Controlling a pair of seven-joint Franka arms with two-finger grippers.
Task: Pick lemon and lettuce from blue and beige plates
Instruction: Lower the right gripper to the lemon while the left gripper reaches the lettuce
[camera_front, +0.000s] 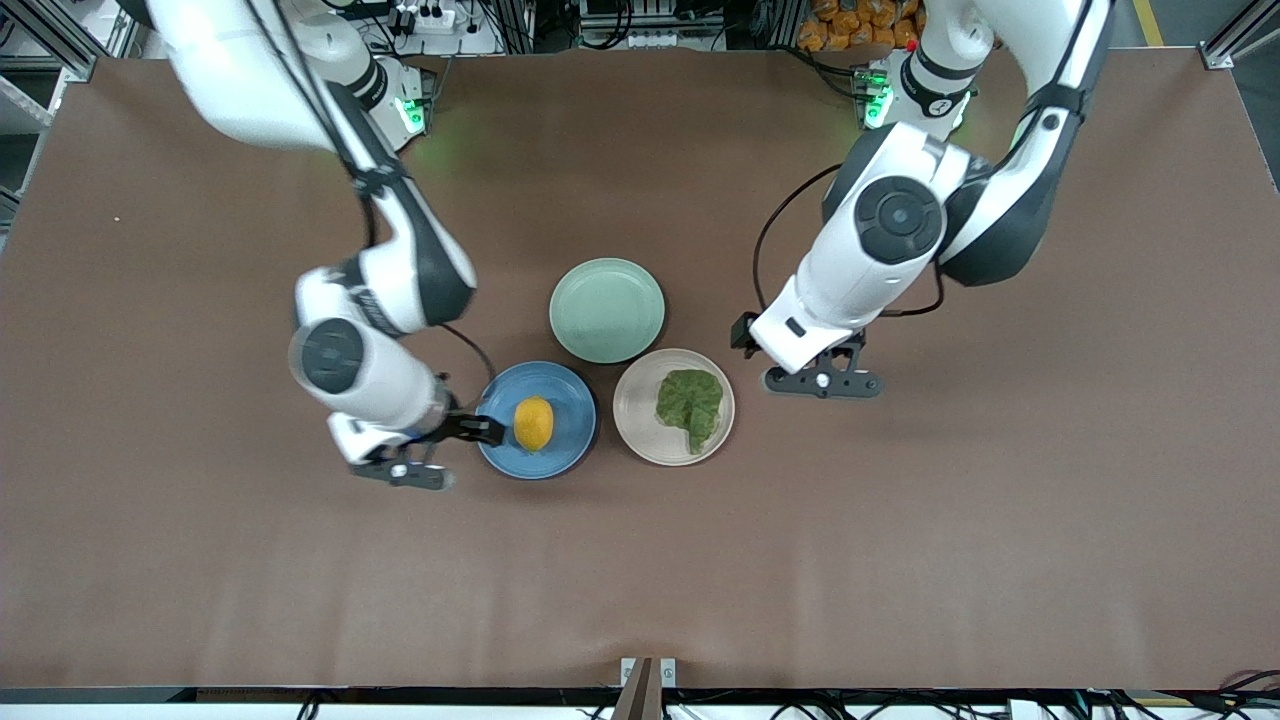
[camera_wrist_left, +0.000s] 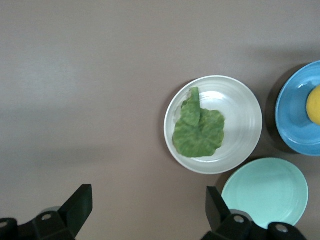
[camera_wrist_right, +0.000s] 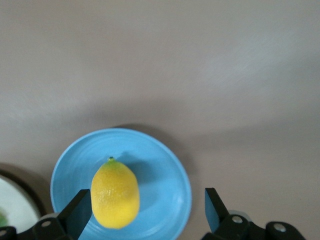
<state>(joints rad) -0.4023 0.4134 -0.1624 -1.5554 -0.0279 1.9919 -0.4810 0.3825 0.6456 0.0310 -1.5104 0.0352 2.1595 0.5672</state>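
Observation:
The lemon (camera_front: 533, 423) lies on the blue plate (camera_front: 572, 400). The lettuce (camera_front: 690, 405) lies flat on the beige plate (camera_front: 638, 405), beside the blue plate toward the left arm's end. My right gripper (camera_front: 450, 432) is open over the blue plate's rim at the right arm's end. In the right wrist view its gripper (camera_wrist_right: 146, 210) spans the blue plate (camera_wrist_right: 160, 170), with the lemon (camera_wrist_right: 115, 194) just beside one finger (camera_wrist_right: 80, 210). My left gripper (camera_front: 775, 345) is open and empty over bare table beside the beige plate. In the left wrist view this gripper (camera_wrist_left: 148, 207) is short of the lettuce (camera_wrist_left: 199, 130) and beige plate (camera_wrist_left: 240, 115).
A pale mint-green plate (camera_front: 607, 310) with nothing on it lies just farther from the front camera, close to both other plates; it also shows in the left wrist view (camera_wrist_left: 265, 192). The brown table (camera_front: 640, 580) spreads wide all round the plates.

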